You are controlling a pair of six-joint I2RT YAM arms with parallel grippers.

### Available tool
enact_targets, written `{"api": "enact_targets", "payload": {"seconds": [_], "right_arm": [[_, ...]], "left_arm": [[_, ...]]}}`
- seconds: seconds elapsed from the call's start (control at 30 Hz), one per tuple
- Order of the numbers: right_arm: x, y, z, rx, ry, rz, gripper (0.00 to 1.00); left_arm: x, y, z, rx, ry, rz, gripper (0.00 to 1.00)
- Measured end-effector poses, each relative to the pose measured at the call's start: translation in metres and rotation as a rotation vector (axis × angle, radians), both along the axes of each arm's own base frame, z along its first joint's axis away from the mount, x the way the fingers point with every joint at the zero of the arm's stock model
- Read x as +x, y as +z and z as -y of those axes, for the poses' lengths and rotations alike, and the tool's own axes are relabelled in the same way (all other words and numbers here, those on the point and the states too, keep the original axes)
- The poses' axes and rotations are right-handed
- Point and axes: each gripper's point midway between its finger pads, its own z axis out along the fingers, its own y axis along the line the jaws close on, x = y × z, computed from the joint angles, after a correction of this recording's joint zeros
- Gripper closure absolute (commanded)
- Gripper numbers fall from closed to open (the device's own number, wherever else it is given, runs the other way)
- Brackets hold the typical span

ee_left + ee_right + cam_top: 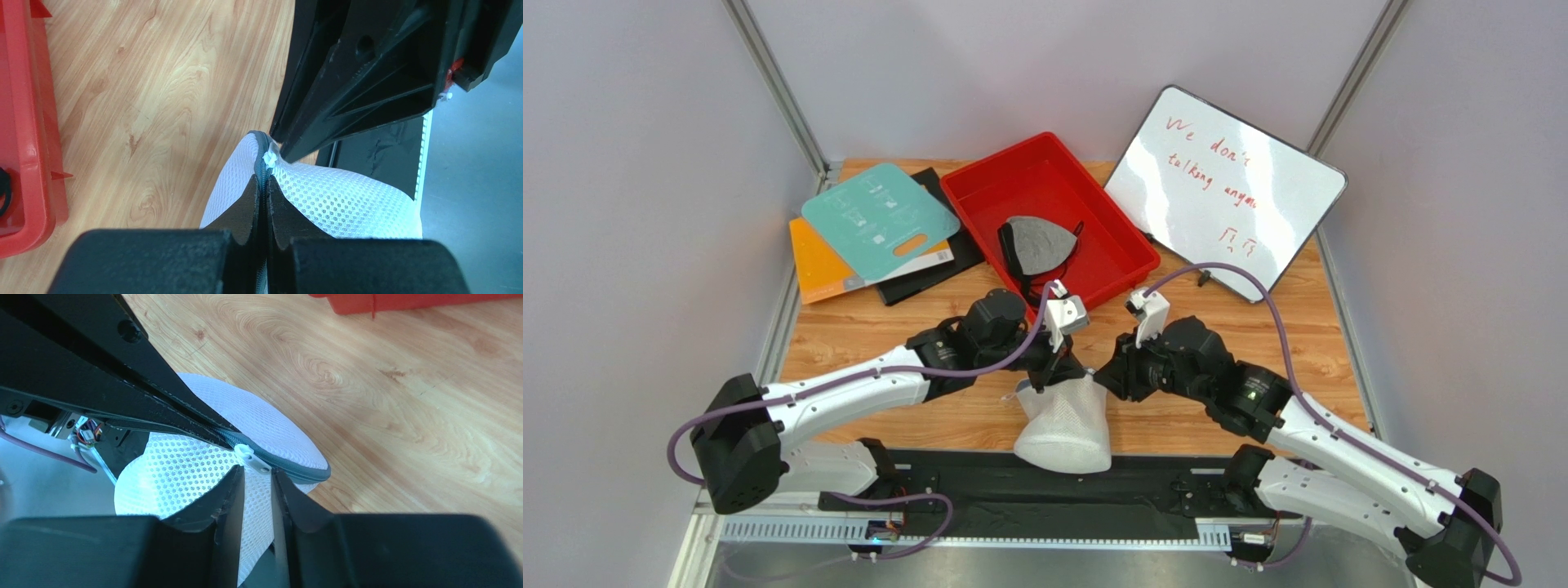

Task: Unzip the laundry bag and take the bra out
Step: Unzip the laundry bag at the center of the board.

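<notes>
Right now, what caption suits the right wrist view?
Right gripper, jaws apart, at the zipper pull of the laundry bag.

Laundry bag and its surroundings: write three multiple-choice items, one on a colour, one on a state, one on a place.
1. What colour is the laundry bag's zipper band?
A) red B) grey C) orange
2. How is the left gripper?
A) shut on the zipper band B) wide open C) out of view
3. Where does the grey bra lie?
A) inside the laundry bag B) in the left gripper C) in the red tray

Answers: 1 B, the right wrist view shows a grey band; 2 A, its fingers pinch the band with no gap; 3 C, the top view shows it on the tray's floor.
</notes>
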Motion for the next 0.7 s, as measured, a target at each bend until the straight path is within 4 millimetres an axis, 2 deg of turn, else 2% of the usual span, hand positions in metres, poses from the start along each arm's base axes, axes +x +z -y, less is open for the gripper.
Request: {"api": "enact_targets", "payload": {"seconds": [0.03, 0.27, 0.5, 0.7], "right_arm": [[0.0, 0.001, 0.0, 0.0, 0.003, 0.004, 0.61], [-0.004, 0.01, 0.001, 0.012, 0.05, 0.059, 0.51], [-0.008, 0.011, -0.01, 0.025, 0.14, 0.089, 0.5], [-0.008, 0.006, -0.015, 0.013, 0.181, 0.104, 0.56]], "left_arm": [[0.0, 0.0, 0.0, 0.0, -0.002, 0.004, 1.0], [-0.005, 0.004, -0.005, -0.007, -0.024, 0.027, 1.0], [-0.01, 0.006, -0.006, -0.014, -0.054, 0.032, 1.0], [-0.013, 0.006, -0.008, -0.017, -0.064, 0.037, 1.0]]}}
